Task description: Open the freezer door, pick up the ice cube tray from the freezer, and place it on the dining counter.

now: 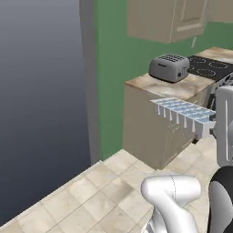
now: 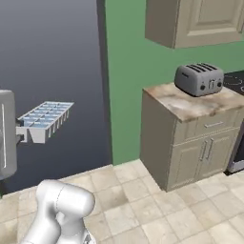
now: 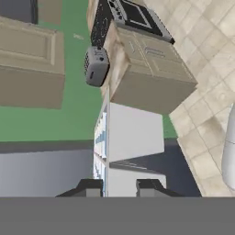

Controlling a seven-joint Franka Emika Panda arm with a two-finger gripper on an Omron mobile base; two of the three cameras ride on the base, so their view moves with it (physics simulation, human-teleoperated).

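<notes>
The ice cube tray, pale blue-white with a grid of small cells, hangs level in the air well above the tiled floor. My gripper is shut on one short end of it. From the right base the ice cube tray sticks out rightward from the gripper at the left edge. In the hand view the ice cube tray runs edge-on away from the gripper, its rim between the two dark fingertips. The freezer, its door and the dining counter are out of view.
A tall plain grey surface fills the left side. A small marble-topped cabinet carries a grey toaster, with a black stove beyond it. Beige wall cabinets hang on the green wall. Tiled floor lies open below.
</notes>
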